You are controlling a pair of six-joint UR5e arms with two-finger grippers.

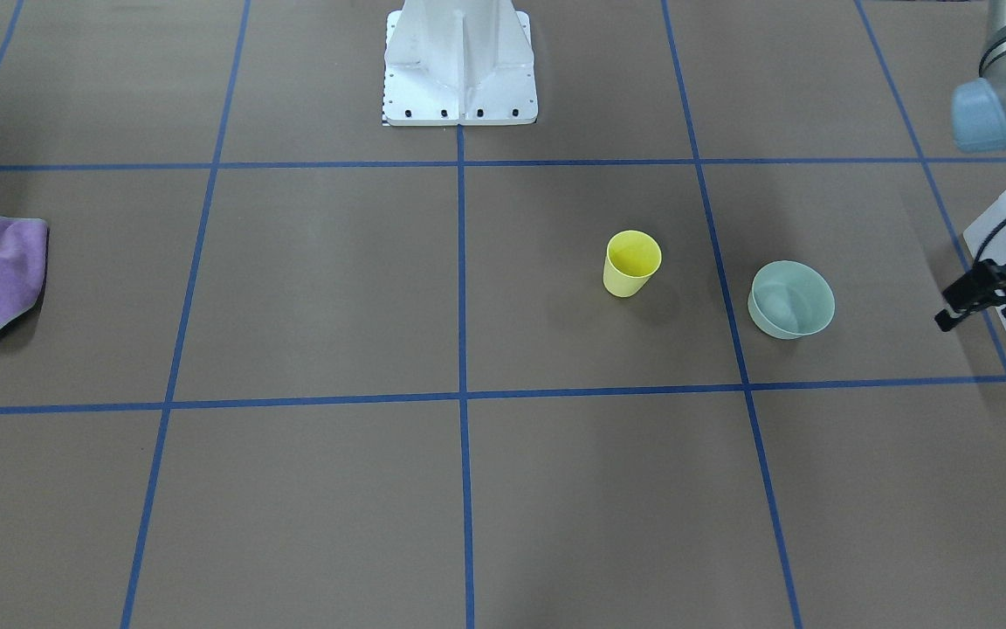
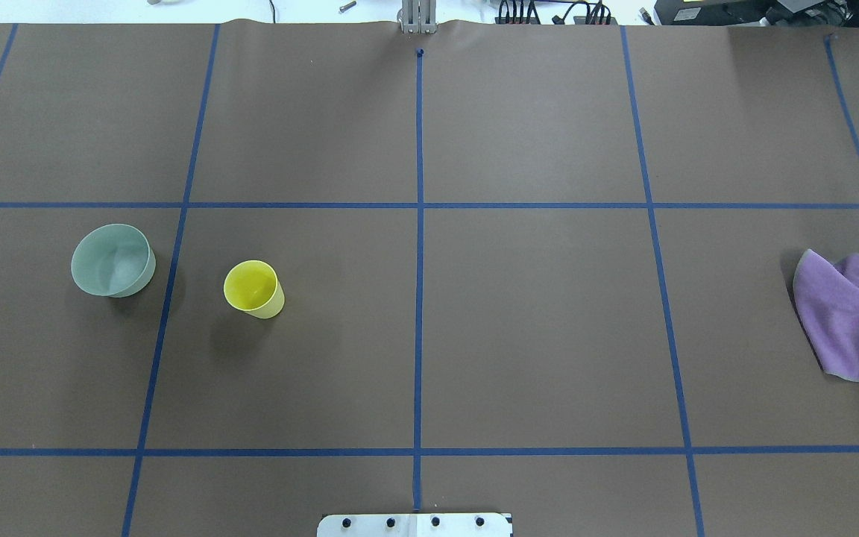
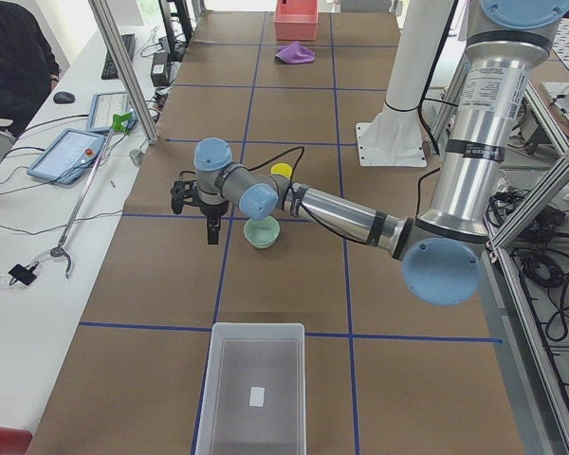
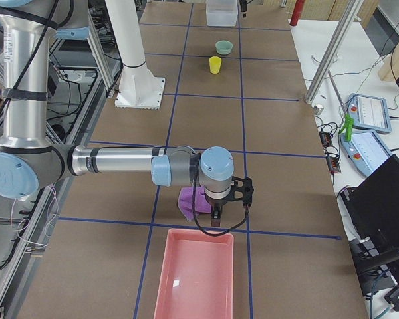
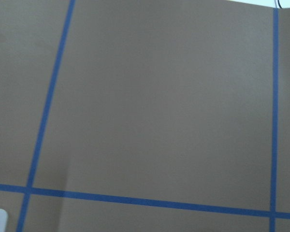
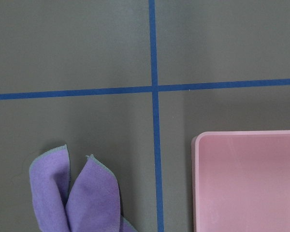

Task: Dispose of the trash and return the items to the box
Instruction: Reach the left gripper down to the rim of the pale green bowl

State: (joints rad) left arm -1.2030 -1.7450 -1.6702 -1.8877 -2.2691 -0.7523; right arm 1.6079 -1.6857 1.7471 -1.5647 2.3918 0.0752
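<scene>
On the brown worktop (image 2: pixel 534 328), gridded in blue tape (image 2: pixel 419 298), the bowl (image 2: pixel 112 260) and yellow cup (image 2: pixel 253 289) are set upright near each other, the box (image 3: pixel 251 389) is placed at the robot's left end, and the left hand (image 1: pixel 968 301) and right hand (image 4: pixel 217 216) are wide open.

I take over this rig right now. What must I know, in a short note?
Left gripper: hangs above the table beside the bowl. Nothing is seen in it. It is open.
Right gripper: hangs over the purple cloth, near the pink bin. Open.
Bowl and yellow cup stand upright on the table, apart.
Done: nothing shows in the box or the pink bin.
Left: bowl and cup into the box, and the cloth to put away.
</scene>
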